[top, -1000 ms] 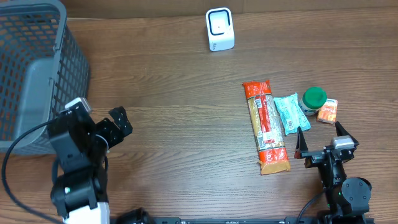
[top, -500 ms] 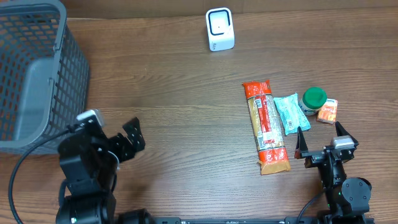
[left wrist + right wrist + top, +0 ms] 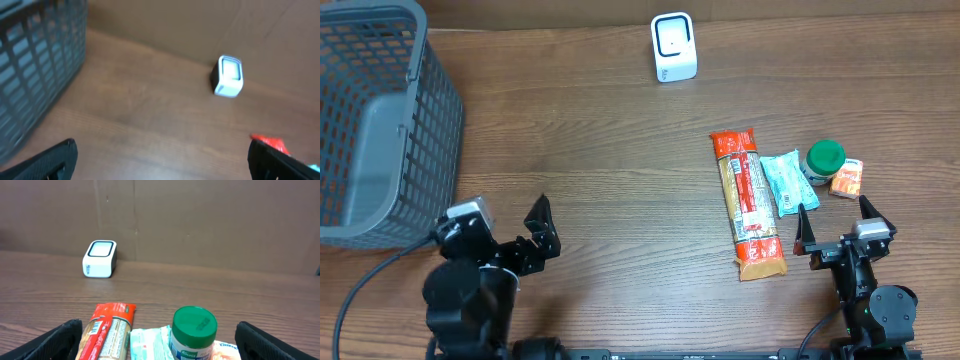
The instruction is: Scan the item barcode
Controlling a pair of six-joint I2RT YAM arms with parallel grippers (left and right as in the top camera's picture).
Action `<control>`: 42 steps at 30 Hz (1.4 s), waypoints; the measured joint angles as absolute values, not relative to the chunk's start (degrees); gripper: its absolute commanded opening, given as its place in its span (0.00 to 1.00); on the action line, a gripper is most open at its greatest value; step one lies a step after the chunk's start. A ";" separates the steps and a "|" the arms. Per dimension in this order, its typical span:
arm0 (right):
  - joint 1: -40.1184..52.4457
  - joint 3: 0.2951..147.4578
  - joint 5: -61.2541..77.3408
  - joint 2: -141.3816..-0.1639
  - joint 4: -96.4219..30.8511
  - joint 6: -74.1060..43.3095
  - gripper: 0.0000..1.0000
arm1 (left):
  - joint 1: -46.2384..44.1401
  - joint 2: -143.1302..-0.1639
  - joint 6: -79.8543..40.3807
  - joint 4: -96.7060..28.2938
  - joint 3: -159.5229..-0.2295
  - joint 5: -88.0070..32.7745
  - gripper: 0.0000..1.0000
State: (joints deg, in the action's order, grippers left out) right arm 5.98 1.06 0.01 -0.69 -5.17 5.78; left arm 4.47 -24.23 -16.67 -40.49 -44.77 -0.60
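From my remote station: the left gripper (image 3: 502, 226), jaws wide apart and holding nothing, sits near the grey basket (image 3: 380, 130). The right gripper (image 3: 836, 222), likewise spread and empty, faces the items lying just ahead of it on the table (image 3: 610, 150): a long orange-red packet (image 3: 748, 203), teal pouch (image 3: 782, 182), green-lidded jar (image 3: 823, 160) and small orange box (image 3: 847, 178). The white scanner (image 3: 674, 47) stands at the table's far edge, well apart from them.
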 measured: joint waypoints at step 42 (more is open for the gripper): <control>5.98 1.06 0.01 -0.69 -5.15 5.78 1.00 | 2.92 -0.91 -18.09 4.75 -0.67 -1.06 1.00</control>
